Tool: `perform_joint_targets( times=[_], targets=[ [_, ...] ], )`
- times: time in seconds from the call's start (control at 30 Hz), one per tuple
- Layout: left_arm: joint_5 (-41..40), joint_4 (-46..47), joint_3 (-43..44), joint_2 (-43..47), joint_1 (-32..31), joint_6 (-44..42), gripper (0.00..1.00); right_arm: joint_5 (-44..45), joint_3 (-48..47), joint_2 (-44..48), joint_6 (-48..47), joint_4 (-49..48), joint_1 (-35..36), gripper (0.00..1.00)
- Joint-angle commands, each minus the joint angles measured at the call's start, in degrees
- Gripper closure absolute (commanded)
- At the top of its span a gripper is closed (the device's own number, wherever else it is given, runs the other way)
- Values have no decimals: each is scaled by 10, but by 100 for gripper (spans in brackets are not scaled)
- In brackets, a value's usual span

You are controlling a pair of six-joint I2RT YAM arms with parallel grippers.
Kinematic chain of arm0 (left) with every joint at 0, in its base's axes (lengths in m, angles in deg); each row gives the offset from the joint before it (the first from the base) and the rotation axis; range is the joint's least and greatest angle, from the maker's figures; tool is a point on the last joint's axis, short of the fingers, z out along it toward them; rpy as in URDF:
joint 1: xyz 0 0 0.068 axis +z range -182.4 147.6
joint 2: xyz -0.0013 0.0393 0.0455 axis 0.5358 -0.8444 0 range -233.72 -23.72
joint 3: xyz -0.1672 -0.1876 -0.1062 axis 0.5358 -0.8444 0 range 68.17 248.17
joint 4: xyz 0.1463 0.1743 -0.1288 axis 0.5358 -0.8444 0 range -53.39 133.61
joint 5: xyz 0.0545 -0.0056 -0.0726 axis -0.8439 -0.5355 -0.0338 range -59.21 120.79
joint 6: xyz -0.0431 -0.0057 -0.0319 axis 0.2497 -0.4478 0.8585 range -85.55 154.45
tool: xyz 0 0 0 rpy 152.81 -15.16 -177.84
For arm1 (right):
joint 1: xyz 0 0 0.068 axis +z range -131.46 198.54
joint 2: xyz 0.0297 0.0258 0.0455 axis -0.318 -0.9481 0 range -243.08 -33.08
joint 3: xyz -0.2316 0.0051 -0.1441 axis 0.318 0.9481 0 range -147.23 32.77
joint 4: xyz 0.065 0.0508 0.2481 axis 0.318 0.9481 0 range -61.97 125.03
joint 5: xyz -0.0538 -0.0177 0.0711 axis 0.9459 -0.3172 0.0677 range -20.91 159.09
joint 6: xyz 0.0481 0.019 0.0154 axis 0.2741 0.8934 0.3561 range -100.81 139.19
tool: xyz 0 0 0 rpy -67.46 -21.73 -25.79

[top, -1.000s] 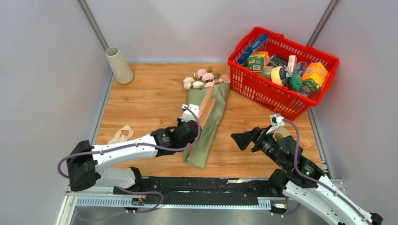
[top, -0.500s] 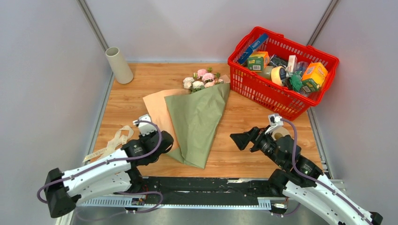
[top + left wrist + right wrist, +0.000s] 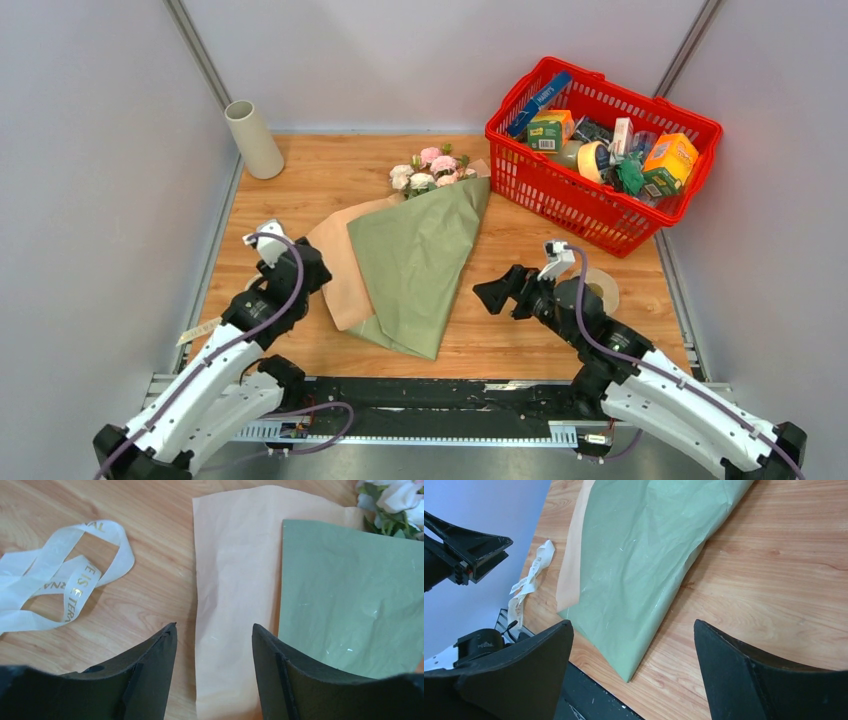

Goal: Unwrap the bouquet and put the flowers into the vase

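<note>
The bouquet (image 3: 420,255) lies in the middle of the table, its sage-green paper (image 3: 350,600) spread wide and a peach flap (image 3: 235,580) folded out to the left. Pink and cream flowers (image 3: 430,170) stick out at its far end. The off-white vase (image 3: 253,140) stands upright at the back left corner. My left gripper (image 3: 215,630) hovers open over the peach flap's left edge, holding nothing. My right gripper (image 3: 634,625) is open wide just right of the green paper's lower tip (image 3: 629,677), apart from it.
A loose cream ribbon (image 3: 65,580) lies on the wood left of the flap, partly under my left arm. A red basket (image 3: 520,165) full of groceries sits at the back right. A tan tape roll (image 3: 603,290) lies behind my right arm.
My left gripper pulled the paper's flap out to the left, let it go and opened. The wrap now lies spread. My right gripper has moved slightly left toward the bouquet.
</note>
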Motion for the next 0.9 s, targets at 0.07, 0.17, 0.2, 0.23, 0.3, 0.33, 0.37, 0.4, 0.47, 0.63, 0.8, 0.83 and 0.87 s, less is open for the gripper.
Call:
perform_joint_targets(
  times=[0.07, 0.17, 0.2, 0.23, 0.3, 0.33, 0.37, 0.4, 0.47, 0.63, 0.8, 0.83, 0.87],
  targets=[
    [369, 89, -17, -31, 248, -120, 36, 11, -34, -107, 20, -82, 2, 11],
    [459, 136, -53, -54, 290, -112, 38, 5, -68, -184, 16, -85, 6, 14],
    [466, 147, -55, -70, 294, -109, 38, 6, -78, -210, 12, -91, 11, 15],
    [464, 147, -56, -79, 294, -111, 39, 9, -85, -233, 7, -100, 18, 15],
    [430, 132, -44, -102, 294, -108, 38, 19, -107, -284, -6, -107, 28, 14],
    [402, 111, -41, -110, 294, -101, 38, 29, -115, -306, -11, -106, 32, 14],
    [376, 103, -36, -113, 294, -96, 37, 44, -124, -326, -14, -106, 32, 14],
    [357, 96, -41, -111, 294, -88, 36, 68, -129, -341, -11, -107, 32, 12],
    [359, 114, -65, -99, 294, -69, 35, 106, -128, -375, -14, -134, 31, 9],
    [384, 165, -131, -79, 294, -14, 36, 124, -147, -456, -17, -198, 13, 10],
    [410, 184, -174, -78, 294, -3, 40, 86, -167, -526, -56, -235, -19, 11],
    [409, 181, -173, -77, 294, -5, 40, 69, -166, -535, -58, -244, -26, 11],
    [406, 170, -173, -75, 294, -10, 41, 52, -164, -548, -59, -256, -35, 12]
  ],
)
